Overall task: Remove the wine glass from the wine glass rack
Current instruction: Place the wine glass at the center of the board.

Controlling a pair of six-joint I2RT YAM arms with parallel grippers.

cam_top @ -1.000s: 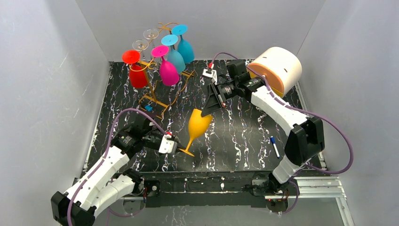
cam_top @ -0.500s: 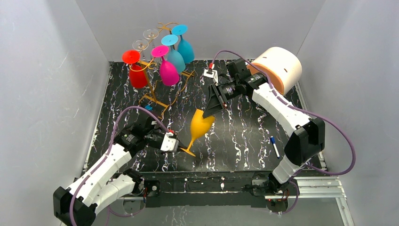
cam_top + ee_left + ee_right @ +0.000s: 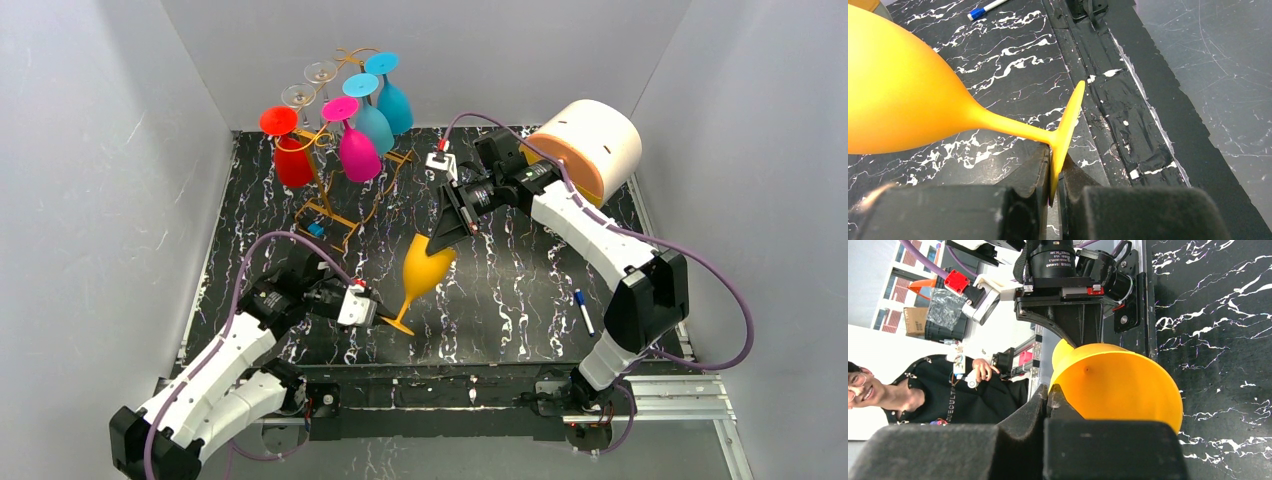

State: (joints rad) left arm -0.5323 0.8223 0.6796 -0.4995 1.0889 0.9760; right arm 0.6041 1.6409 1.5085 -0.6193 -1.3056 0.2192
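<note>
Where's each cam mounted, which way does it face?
Top external: above, behind the bases, looking down; both arms, wine glass rack, orange wine glass.
Left wrist: on the left gripper, looking along fingers shut on the glass's foot.
Right wrist: on the right gripper, pinching the bowl rim, facing the left arm.
Shared: the glass, in all three.

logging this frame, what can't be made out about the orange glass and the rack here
Left wrist view: the orange plastic wine glass loses its rim at the left edge; the left gripper covers part of its foot.
Right wrist view: the bowl hides stem and most of the foot.
Top view: hooks of the golden wire rack too small, screened by hanging glasses.
</note>
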